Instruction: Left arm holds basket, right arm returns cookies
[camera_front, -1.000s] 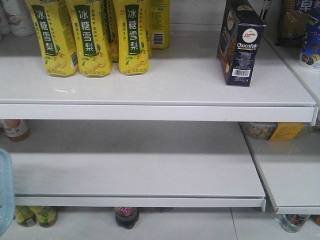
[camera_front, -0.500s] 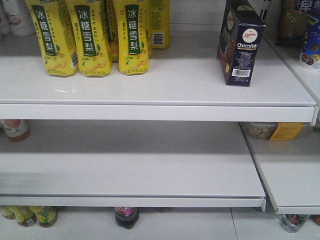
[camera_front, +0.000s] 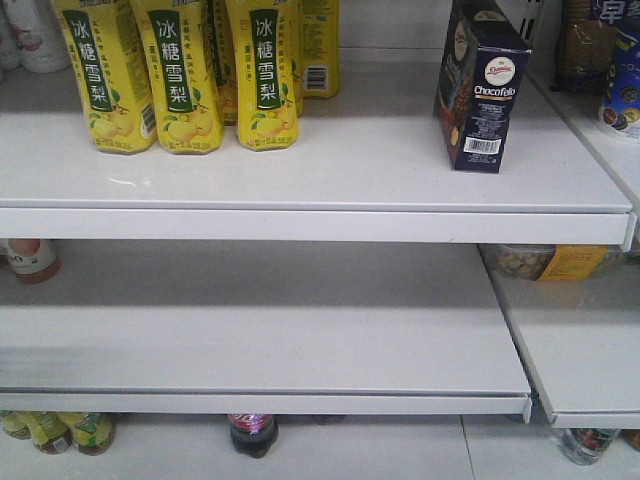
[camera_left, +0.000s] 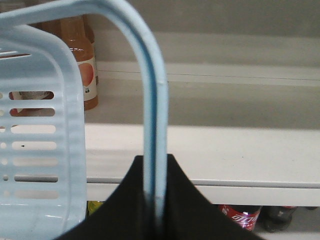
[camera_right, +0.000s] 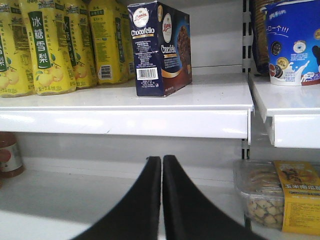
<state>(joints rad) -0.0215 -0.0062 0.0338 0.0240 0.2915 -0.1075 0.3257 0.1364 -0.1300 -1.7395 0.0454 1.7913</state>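
Your ChocoFelo cookie box (camera_front: 481, 85) stands upright on the upper shelf (camera_front: 300, 180), right of the yellow pear-drink bottles (camera_front: 185, 75). The basket (camera_left: 35, 140) has left the front view; the left gripper (camera_left: 155, 200) pinches its handle (camera_left: 152, 100). The right gripper (camera_right: 161, 200) is pressed together, empty, below that shelf: return looks done.

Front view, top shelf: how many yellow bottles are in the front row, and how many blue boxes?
Yellow bottles: 3
Blue boxes: 1
Total: 4

Navy cookies (camera_front: 482, 85) upright; blue basket (camera_left: 37, 145) hanging.
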